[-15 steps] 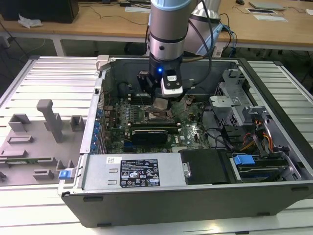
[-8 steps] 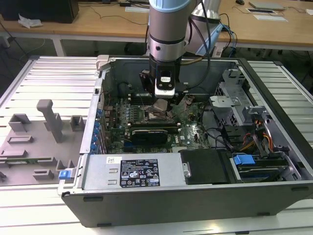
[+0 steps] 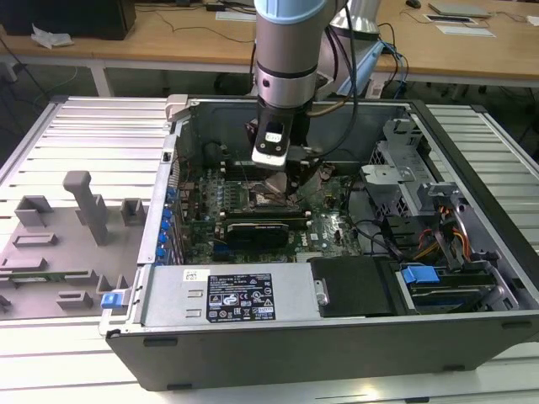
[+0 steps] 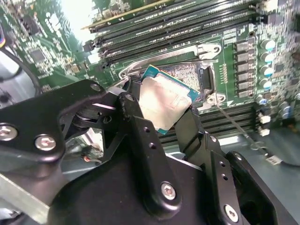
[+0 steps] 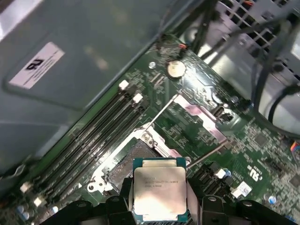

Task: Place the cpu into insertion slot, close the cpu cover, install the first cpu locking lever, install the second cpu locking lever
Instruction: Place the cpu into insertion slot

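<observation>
Now my jaws clamped on cpu (image 5: 159, 187) by opposite edges, probably to spare contacts; chip hangs tilted over insertion slot (image 3: 258, 200), middle of exterior view, cpu cover (image 5: 199, 112) flipped open for access.

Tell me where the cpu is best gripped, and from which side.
By two opposite edges, from the metal-top side, as the gripper does now. The cpu is a thin flat square, so only its edges give purchase, and its underside is left free to face the insertion slot.
</observation>
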You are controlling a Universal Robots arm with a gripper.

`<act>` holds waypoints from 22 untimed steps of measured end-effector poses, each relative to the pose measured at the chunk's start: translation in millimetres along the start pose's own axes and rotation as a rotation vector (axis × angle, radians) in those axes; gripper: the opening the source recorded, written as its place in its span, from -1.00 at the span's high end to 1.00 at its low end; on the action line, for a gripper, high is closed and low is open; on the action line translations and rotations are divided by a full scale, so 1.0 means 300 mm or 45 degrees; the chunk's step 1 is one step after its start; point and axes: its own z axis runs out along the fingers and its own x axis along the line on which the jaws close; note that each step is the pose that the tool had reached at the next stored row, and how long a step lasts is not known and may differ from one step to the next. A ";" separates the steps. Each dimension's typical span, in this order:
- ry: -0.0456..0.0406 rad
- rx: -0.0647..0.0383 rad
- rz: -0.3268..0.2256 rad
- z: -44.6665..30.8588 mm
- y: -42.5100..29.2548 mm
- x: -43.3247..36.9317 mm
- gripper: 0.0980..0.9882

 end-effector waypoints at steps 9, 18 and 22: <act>-0.023 -0.003 0.257 0.009 -0.001 0.000 0.00; -0.044 -0.007 0.493 0.012 -0.001 0.000 0.00; -0.053 -0.008 0.595 0.014 -0.001 0.000 0.00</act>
